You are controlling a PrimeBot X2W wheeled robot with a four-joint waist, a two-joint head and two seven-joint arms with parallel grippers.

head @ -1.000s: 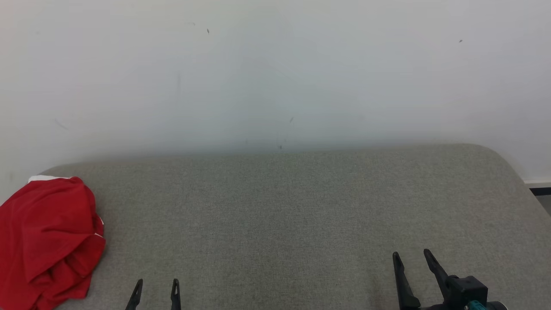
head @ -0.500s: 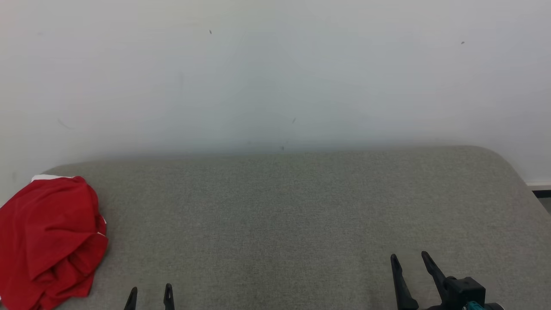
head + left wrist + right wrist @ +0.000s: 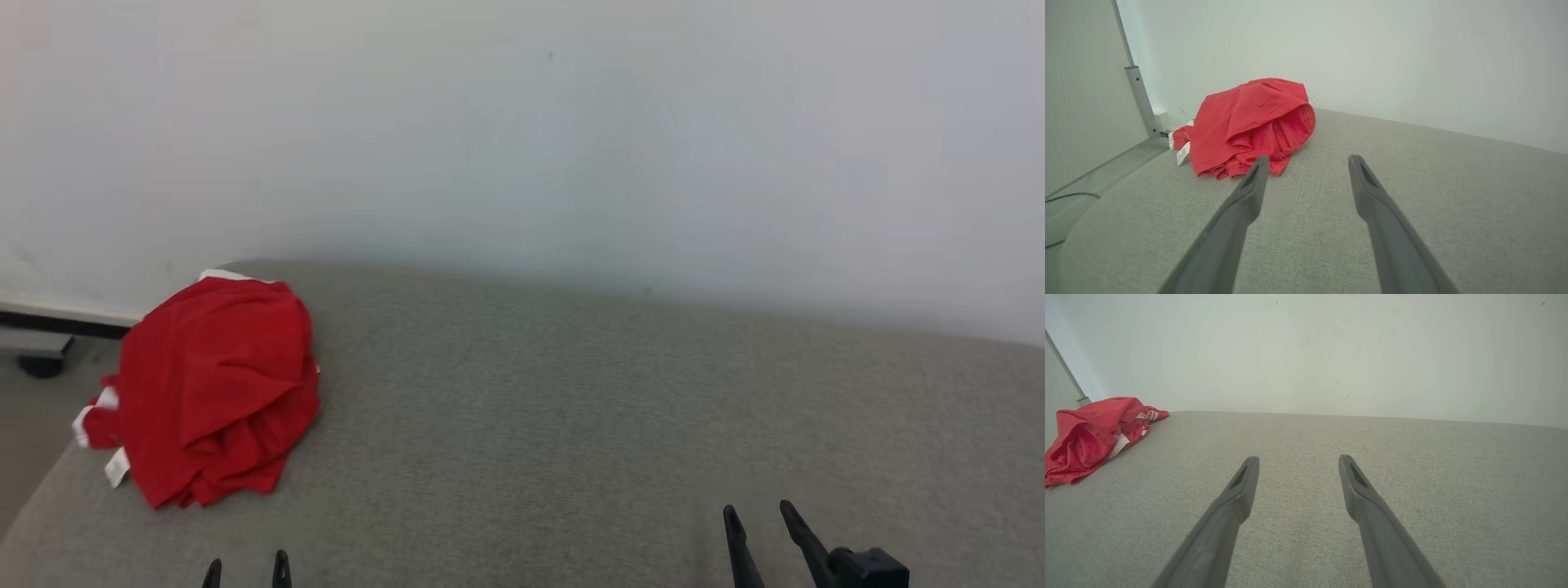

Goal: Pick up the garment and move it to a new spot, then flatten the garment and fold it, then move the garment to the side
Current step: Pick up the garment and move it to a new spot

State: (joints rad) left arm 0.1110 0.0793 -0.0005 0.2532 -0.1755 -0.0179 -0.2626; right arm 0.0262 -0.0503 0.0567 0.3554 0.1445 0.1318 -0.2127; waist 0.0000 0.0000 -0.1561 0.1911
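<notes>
Garment [image 3: 214, 388]: red with white trim, found crumpled in a loose heap on the grey upholstered surface [image 3: 571, 408]. It is placed at the surface's left end, close to the far edge. The cloth is bunched and folded over itself. Part of the heap is carried over the surface's left edge, where a white label [image 3: 117, 467] is seen hanging out of the folds.

Left gripper [image 3: 246, 572]: fingertips are noted at the surface's near edge, toward its left end, on the near side of the heap. The jaws are spread wide and are empty. In the left wrist view the fingers are pointed across the surface toward the heap, and one fingertip is overlapped with the heap's near hem. In the head view a stretch of bare grey cloth is seen between tips and garment.

Right gripper [image 3: 758, 510]: noted at the surface's near edge, toward its right end, well apart from the garment. The jaws are likewise spread wide and empty. In the right wrist view the fingers are held over bare grey cloth, with the heap seen far off at the surface's left end.

Surroundings: a pale wall [image 3: 522, 147] is met along the surface's far edge. Beyond the surface's left end, floor [image 3: 33, 408], an upright metal post [image 3: 1141, 102] and a dark cable [image 3: 1069, 196] are recorded.
</notes>
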